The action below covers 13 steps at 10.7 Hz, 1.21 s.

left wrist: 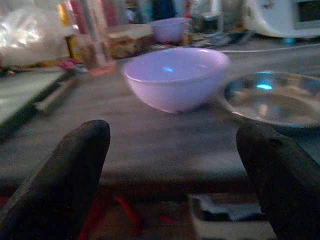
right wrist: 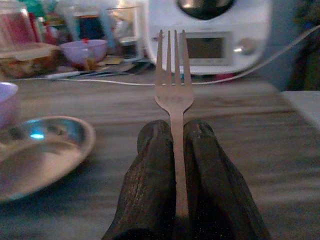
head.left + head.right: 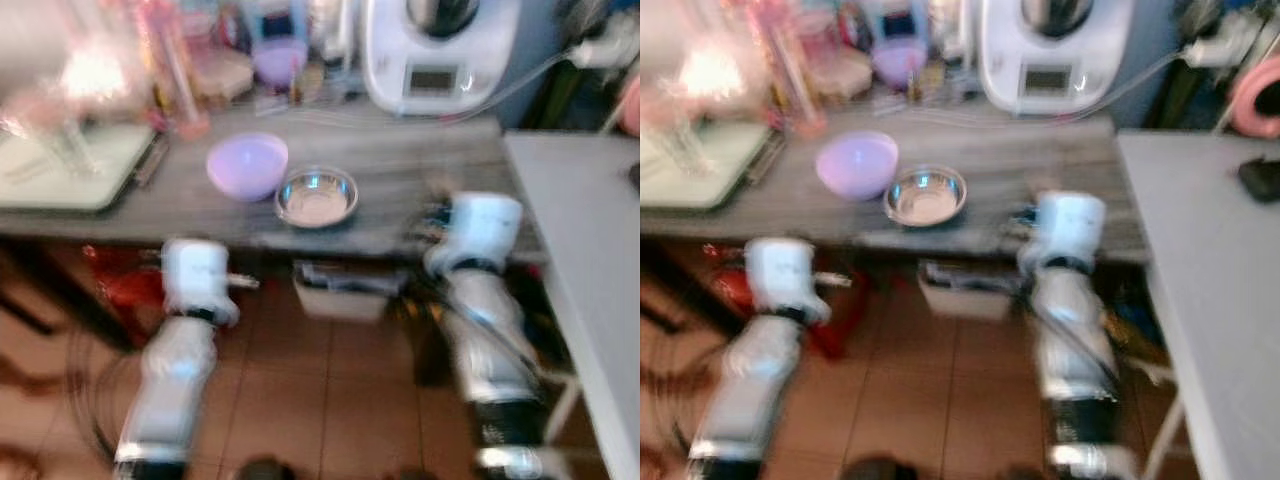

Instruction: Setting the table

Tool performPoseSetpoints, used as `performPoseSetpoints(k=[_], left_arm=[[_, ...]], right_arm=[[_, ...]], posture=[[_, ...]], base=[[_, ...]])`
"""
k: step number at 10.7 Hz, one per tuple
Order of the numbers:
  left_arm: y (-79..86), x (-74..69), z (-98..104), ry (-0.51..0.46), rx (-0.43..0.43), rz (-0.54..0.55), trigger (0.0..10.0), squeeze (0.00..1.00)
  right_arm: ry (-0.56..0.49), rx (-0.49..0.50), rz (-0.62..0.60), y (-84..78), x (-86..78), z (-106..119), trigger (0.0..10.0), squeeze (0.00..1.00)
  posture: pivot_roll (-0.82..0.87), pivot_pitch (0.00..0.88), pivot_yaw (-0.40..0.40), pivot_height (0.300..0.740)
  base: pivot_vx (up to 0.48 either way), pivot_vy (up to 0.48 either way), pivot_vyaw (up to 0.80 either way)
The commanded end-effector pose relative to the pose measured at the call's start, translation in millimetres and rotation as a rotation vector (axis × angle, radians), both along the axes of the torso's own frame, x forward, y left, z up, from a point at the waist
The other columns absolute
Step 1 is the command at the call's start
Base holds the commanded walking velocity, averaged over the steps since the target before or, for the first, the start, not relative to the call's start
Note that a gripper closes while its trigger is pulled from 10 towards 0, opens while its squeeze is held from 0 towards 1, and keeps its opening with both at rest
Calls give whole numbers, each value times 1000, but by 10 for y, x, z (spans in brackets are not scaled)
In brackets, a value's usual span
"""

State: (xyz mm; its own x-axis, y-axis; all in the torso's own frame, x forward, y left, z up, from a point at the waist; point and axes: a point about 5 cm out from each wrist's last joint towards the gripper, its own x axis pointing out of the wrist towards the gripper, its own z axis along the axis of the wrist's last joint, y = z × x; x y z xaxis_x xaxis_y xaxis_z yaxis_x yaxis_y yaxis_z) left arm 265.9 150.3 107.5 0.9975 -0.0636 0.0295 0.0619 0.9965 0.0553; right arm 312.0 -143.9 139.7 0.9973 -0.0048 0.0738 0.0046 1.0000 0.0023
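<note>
Fork pinched in the right gripper, purple and steel bowls waiting on the bench

Right gripper (image 2: 176, 150) has its black fingers squeezed tight on a slim metal fork (image 2: 172, 95), tines pointing toward the white kitchen machine (image 2: 210, 30). Left gripper (image 1: 170, 165) is spread wide and holding nothing, low at the grey wooden bench (image 3: 400, 170) edge, facing the lilac plastic bowl (image 1: 175, 75) that sits just beside the shallow steel bowl (image 1: 272, 97).
</note>
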Motion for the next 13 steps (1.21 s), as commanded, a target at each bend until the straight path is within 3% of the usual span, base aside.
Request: performPoseSetpoints(k=[1,5,8,13], left_arm=[[-67,4,36,-14,-4,-19,10000,0],[-30,-35,39,-17,-7,-6,10000,0],[0,-131,37,-1,-2,-3,10000,0],[48,-213,58,27,10,-16,10000,0]], right_arm=[[-11,-7,-37,-118,8,30,0,0],[-3,-17,-116,-222,24,29,0,0],[29,22,-171,-330,170,57,0,0],[109,50,-217,-451,230,-32,0,0]], posture=[[30,58,69,740],[35,69,66,740],[63,119,76,740],[83,162,103,740]], base=[[319,360,0],[0,0,0],[0,0,0],[0,0,0]])
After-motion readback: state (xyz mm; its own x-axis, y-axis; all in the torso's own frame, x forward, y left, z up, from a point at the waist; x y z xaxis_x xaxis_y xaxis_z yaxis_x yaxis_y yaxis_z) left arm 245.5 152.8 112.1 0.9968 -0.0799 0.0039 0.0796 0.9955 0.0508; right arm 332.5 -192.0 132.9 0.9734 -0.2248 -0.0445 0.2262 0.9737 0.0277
